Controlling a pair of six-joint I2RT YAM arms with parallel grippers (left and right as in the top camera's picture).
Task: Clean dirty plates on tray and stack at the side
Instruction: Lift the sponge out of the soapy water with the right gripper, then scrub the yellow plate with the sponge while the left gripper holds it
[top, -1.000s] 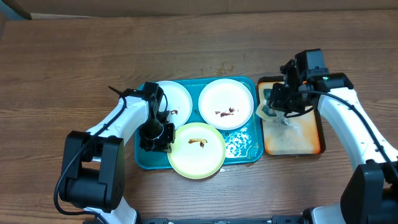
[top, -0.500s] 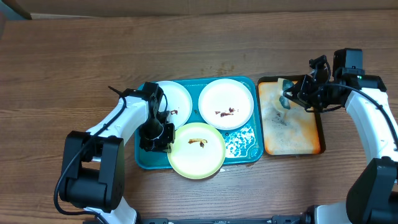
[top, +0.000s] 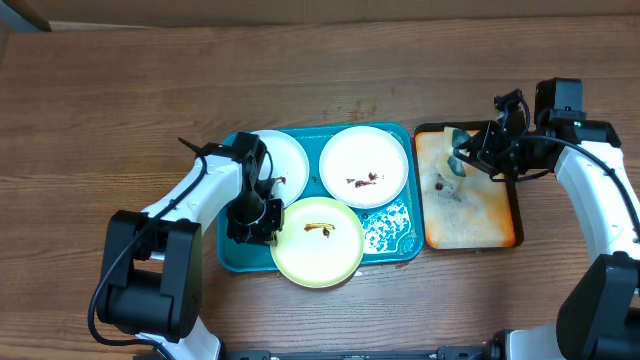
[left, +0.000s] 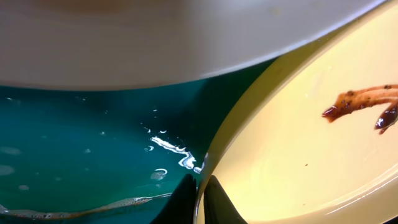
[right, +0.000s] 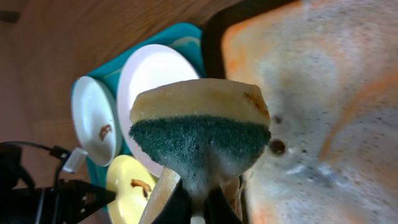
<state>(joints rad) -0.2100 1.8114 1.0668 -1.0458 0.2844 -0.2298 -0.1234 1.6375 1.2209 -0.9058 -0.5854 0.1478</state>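
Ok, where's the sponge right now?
Overhead view, right side: the sponge is held by the right gripper above the orange tray's upper-left part, just right of the teal tray.

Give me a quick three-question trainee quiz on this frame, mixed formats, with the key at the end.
1. True or false: the yellow-green plate and both white plates on the blue tray all show brown smears.
2. What is the right end effector holding? A) a sponge B) a plate C) nothing
3. Fill in: the sponge is held over the ___ tray.
Key: 1 true; 2 A; 3 orange.
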